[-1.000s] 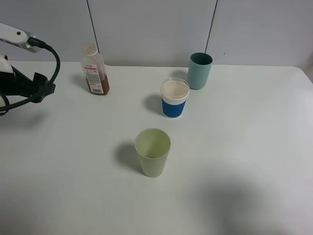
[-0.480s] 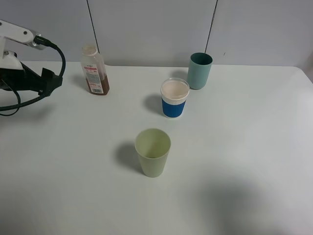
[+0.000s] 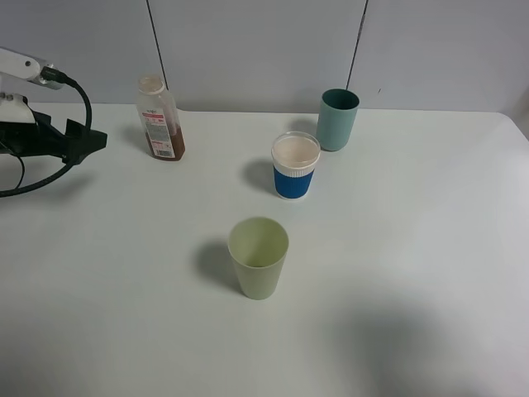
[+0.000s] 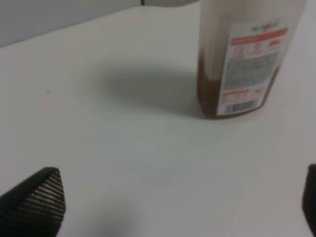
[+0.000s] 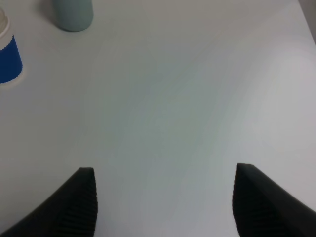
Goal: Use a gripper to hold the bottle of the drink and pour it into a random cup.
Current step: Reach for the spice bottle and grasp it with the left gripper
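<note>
We see the left tool (image 3: 93, 136) at the far left of the surface (image 3: 413, 248), jaws spread wide, holding nothing. It points toward the bottle (image 3: 159, 117) but sits clearly apart from it, no contact. In the left wrist view its dark fingers (image 4: 39, 202) sit at both edges of the picture with bare surface between them and the bottle straight ahead. The bottle stands upright near the back edge, left of centre, label facing roughly toward the tool. The drink (image 3: 168, 150) is brown and fills only the bottom part. We cannot tell if the neck is capped. The yellow-green cup (image 3: 259, 258) stands upright in the middle of the surface toward the front, well apart from the bottle, and looks empty inside. The blue-and-white paper cup (image 3: 295, 165) is behind it and a bit right, and the teal cup (image 3: 338, 120) is just behind that, near the back edge. The right tool (image 5: 166, 195) shows only in its own wrist view, jaws wide, nothing between them, above bare surface.
</note>
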You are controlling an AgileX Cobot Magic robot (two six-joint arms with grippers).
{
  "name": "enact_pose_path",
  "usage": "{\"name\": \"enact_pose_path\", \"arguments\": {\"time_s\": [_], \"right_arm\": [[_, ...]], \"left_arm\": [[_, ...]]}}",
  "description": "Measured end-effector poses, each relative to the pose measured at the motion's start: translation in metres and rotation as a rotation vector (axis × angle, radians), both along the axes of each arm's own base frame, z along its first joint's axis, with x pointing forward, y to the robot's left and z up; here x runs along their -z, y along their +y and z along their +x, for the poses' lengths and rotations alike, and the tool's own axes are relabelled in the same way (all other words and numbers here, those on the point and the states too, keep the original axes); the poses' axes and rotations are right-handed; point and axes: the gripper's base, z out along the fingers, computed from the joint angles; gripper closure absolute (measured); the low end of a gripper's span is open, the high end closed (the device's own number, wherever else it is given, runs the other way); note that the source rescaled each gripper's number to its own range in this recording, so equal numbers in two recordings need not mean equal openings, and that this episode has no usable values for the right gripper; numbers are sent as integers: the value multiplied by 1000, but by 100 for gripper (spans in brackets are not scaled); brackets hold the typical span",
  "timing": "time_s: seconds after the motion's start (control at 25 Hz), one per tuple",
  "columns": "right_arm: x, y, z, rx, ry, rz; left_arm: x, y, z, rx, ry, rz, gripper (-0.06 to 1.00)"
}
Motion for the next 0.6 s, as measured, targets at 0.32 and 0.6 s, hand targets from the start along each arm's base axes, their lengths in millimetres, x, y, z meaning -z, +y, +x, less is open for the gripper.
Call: {"name": "enact_pose_path", "arguments": {"time_s": [0.32,0.6], "right_arm": [[0,0,0,0,0,0],[0,0,0,0,0,0]], "left_arm": [[-5,13,37,116,16,76,-1],[4,15,59,163,24,66,-1]]}}
